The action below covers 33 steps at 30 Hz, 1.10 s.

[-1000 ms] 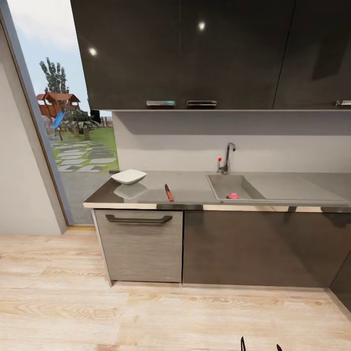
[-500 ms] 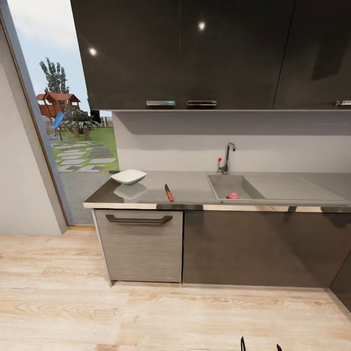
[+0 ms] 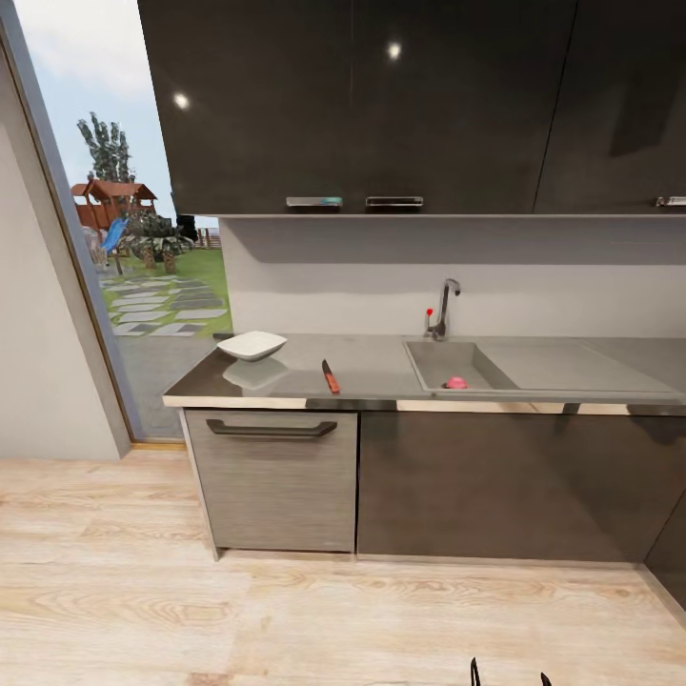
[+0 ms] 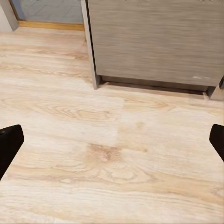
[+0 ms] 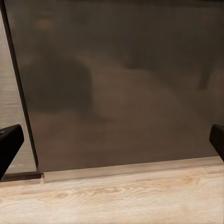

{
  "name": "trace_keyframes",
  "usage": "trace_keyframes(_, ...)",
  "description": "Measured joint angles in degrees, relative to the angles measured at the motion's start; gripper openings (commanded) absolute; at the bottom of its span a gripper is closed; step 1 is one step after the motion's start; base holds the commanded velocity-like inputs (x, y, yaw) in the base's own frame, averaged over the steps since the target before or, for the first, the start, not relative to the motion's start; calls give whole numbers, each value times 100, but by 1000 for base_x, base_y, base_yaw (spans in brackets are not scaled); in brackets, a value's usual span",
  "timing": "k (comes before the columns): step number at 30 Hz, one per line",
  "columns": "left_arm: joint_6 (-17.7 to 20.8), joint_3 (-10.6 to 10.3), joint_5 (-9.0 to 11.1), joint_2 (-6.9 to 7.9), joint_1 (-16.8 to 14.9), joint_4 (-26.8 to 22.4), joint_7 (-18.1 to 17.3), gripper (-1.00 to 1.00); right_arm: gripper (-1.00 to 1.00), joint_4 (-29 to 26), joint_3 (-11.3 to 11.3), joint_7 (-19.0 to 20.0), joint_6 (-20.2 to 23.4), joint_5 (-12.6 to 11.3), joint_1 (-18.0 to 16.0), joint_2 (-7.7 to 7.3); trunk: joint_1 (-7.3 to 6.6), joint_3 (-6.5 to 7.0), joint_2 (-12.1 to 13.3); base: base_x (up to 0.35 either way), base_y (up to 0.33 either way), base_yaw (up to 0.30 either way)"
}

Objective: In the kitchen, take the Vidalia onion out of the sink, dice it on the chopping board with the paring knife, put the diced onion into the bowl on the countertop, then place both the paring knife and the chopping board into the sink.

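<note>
Nothing has moved since the earlier pictures: the kitchen, the things on top and the view all look just the same.

Start with the fingers. In the left wrist view the left gripper (image 4: pixel 112 140) has its two dark fingertips (image 4: pixel 8 142) far apart at the two sides, spread wide over the pale wooden floor (image 4: pixel 70 107), with nothing between them. The right gripper (image 5: pixel 112 142) is spread wide too and holds nothing; it faces a dark cabinet door (image 5: pixel 116 84) low by the floor.

Farther out is the countertop (image 3: pixel 372 367), still well away from the robot. The Vidalia onion (image 3: pixel 456 383) is a small pink ball sitting in the sink (image 3: pixel 448 360), near the front wall of the basin. The tap (image 3: pixel 444 307) stands behind the basin. The paring knife (image 3: pixel 330 376) lies flat on the countertop, left of the sink. The bowl (image 3: pixel 252 345) sits near the left end, well apart from the knife, and it looks empty. I cannot find the chopping board in these pictures.

So I think the job has hardly started. The onion is not yet out of the sink. Nothing is cut, nothing is in the bowl, and the knife is not in the sink. Every step is still left, and the robot likely has to get closer first.
</note>
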Motion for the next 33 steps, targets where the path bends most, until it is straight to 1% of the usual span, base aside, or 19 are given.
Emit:
trace_keyframes(20, 5, -9, 14, -8, 0, -78, 14, 100, 100, -9, -5, 0, 0, 1, 0, 0, 0, 0, 0, 0, 0, 0)
trace_keyframes(33, 9, -6, 16, -9, 0, -63, 16, 100, 100, -5, -7, 0, 0, 1, 0, 0, -285, 233, 520, 0, 0, 0)
